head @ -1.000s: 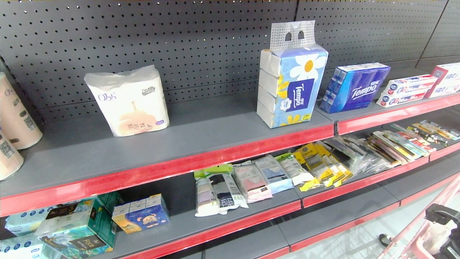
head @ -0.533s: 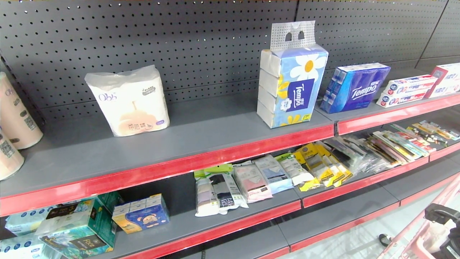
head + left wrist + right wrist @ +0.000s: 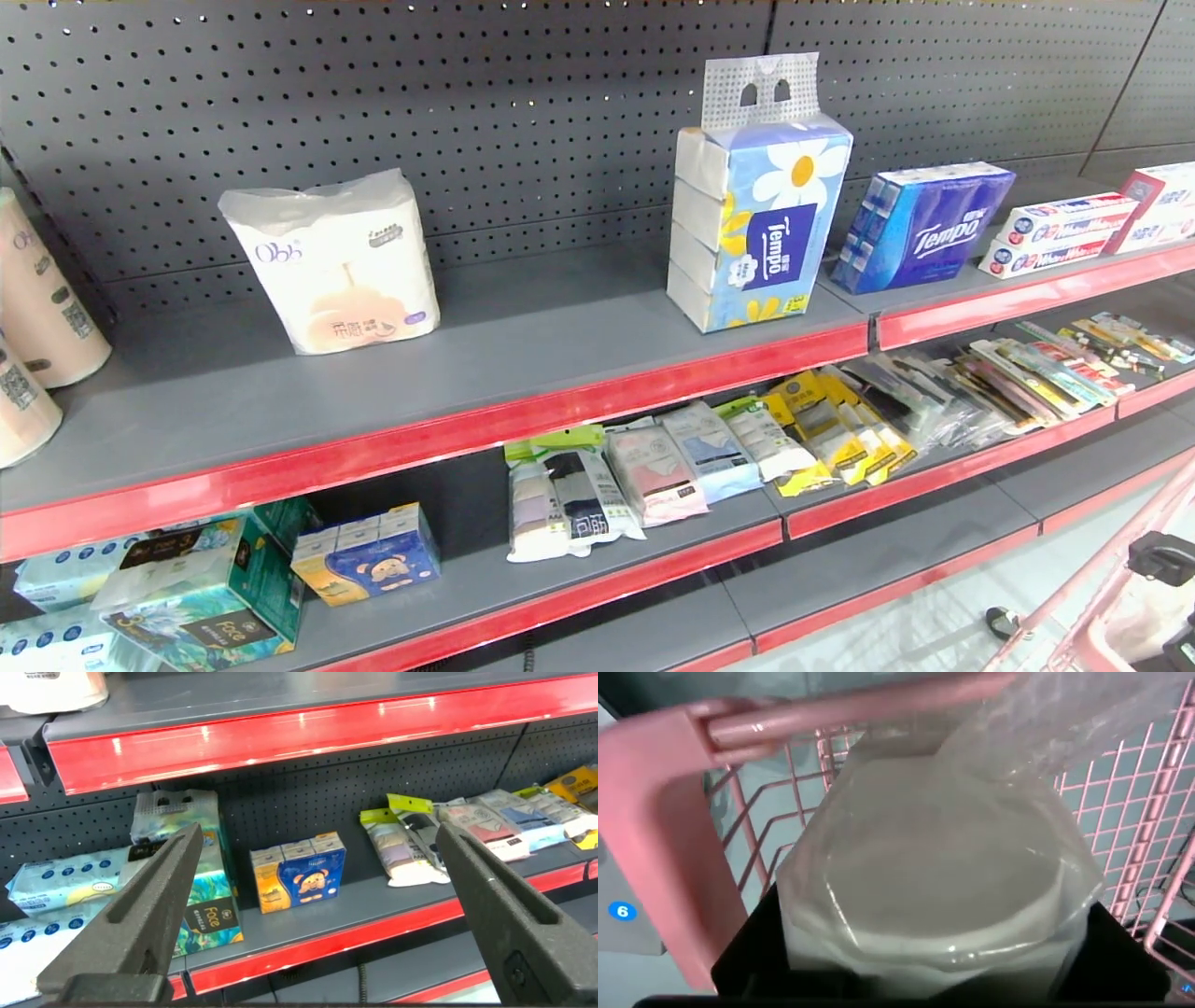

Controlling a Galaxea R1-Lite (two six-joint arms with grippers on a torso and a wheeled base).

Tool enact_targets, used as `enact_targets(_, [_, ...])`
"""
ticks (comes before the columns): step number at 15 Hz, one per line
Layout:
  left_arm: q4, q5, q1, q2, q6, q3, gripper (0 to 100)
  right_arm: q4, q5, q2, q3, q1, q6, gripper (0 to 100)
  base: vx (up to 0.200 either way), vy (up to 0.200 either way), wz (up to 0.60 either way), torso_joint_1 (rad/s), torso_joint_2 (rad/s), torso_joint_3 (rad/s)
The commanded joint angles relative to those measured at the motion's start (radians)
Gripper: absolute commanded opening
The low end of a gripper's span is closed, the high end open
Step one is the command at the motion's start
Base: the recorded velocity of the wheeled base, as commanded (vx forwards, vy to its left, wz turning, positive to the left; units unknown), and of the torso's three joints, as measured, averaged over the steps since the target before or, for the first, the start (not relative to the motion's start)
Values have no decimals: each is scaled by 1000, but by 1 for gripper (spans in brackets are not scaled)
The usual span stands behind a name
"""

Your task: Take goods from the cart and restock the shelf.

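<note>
The right claw (image 3: 938, 947) is down at the pink cart (image 3: 663, 821). Its dark fingers (image 3: 747, 943) press in from both sides on a white pack (image 3: 934, 859) in clear wrap, so that claw is clenched on the white pack. The white pack sits just by the cart's top rail, with wire mesh behind it. From the head view, the cart stands at the lower right, in front of the shelf (image 3: 560, 401).

The left claw (image 3: 318, 835) is spread wide with nothing between its fingers. It faces the lower level, where a small tissue pack (image 3: 299, 870) stands upright. A green box (image 3: 201, 891) is just beside it, and soft packets (image 3: 411, 849) lie farther along.

On the top level of the shelf, a bag of toilet rolls (image 3: 331, 261) stands towards the left. A flowered tissue pack (image 3: 761, 224) stands upright near the middle, well apart from the bag, with bare grey board between them. A blue tissue pack (image 3: 920, 227) leans just to its right, then come the toothpaste boxes (image 3: 1060, 233). Below those, toothbrushes (image 3: 1027, 373) lie fanned along the red edge.
</note>
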Motion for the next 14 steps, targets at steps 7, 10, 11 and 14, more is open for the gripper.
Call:
enact_targets(7, [0, 1, 0, 1, 0, 0, 100, -4, -2, -212, 6, -95, 46, 0, 0, 0, 0, 0, 0, 0])
enact_targets(10, [0, 1, 0, 1, 0, 0, 100, -5, -2, -304, 3, -104, 106, 0, 0, 0, 0, 0, 0, 0])
enact_targets(11, [0, 1, 0, 1, 0, 0, 100, -5, -2, -350, 1, -95, 167, 0, 0, 0, 0, 0, 0, 0])
enact_targets(14, [0, 1, 0, 1, 0, 0, 100, -4, -20, -467, 7, -54, 285, 0, 0, 0, 0, 0, 0, 0])
